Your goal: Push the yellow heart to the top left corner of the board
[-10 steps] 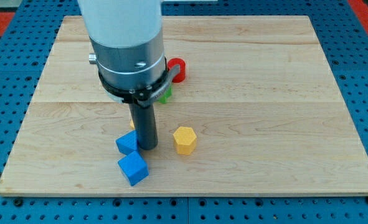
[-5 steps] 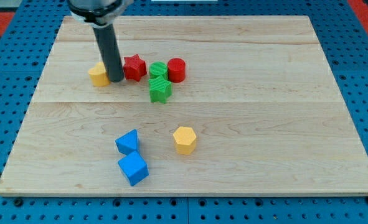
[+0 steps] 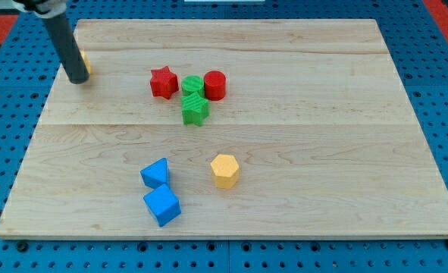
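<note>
The yellow heart [image 3: 86,65] lies near the board's top left, mostly hidden behind my dark rod; only a sliver shows at the rod's right side. My tip [image 3: 78,79] rests on the board touching the heart's lower left side. The wooden board [image 3: 299,114] fills the view.
A red star [image 3: 163,82], a green cylinder [image 3: 192,84], a red cylinder [image 3: 214,85] and a green star [image 3: 195,109] cluster at upper middle. A yellow hexagon [image 3: 224,170] and two blue blocks [image 3: 155,173] [image 3: 161,205] lie lower middle.
My rod has swept from the blue blocks up to the cluster and then left and up. The yellow heart has moved with it toward the top left corner.
</note>
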